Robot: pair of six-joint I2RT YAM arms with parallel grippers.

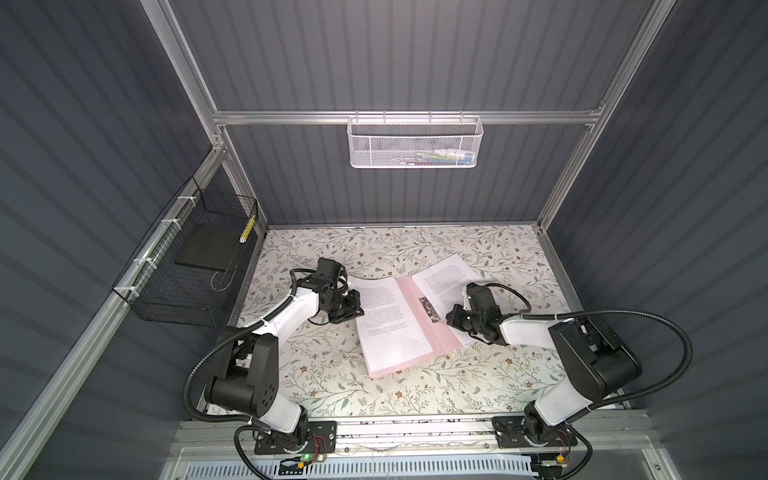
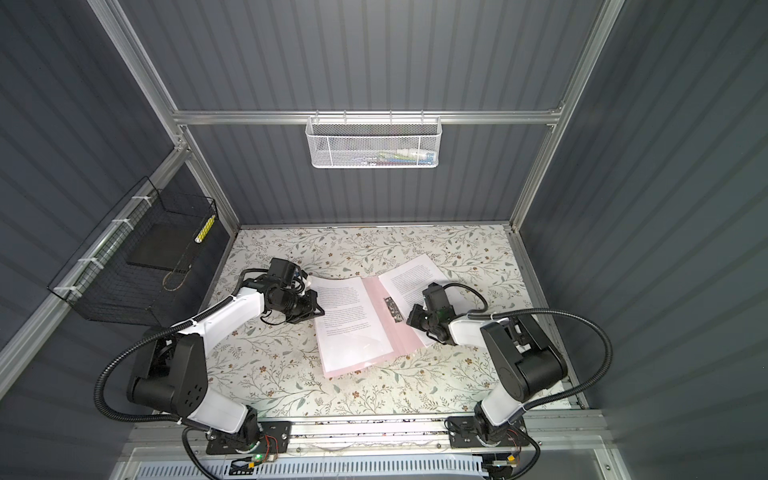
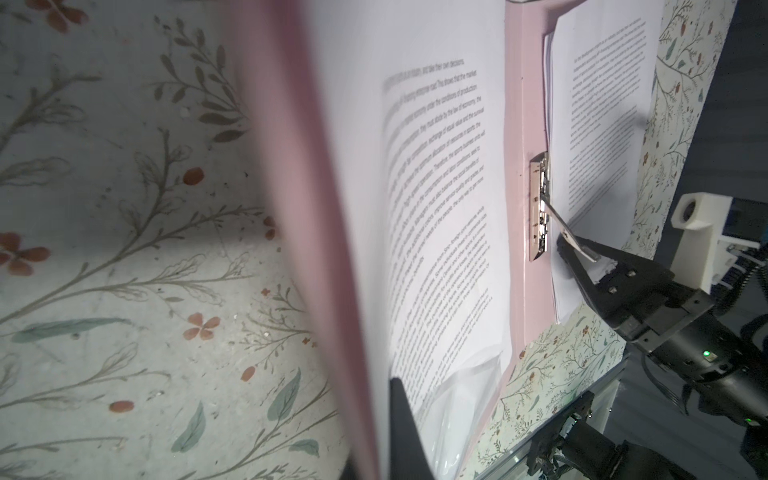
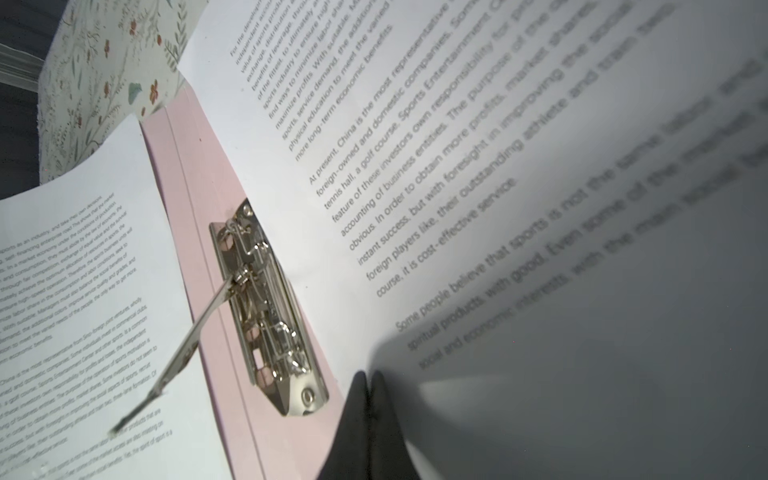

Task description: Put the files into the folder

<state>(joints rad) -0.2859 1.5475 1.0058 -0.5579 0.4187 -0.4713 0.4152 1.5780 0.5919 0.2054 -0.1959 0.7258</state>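
While folder (image 1: 409,289) lies open mid-surface (image 1: 332,395), files (image 1: 382,316) on both halves, left gripper (image 1: 359,309) clamps its raised left cover; right gripper (image 1: 449,318) pinched closed, empty, tips on right sheets beside clip (image 1: 430,309).

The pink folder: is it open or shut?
Open: the folder's covers are apart, with its inner spine and metal clip exposed between printed sheets.
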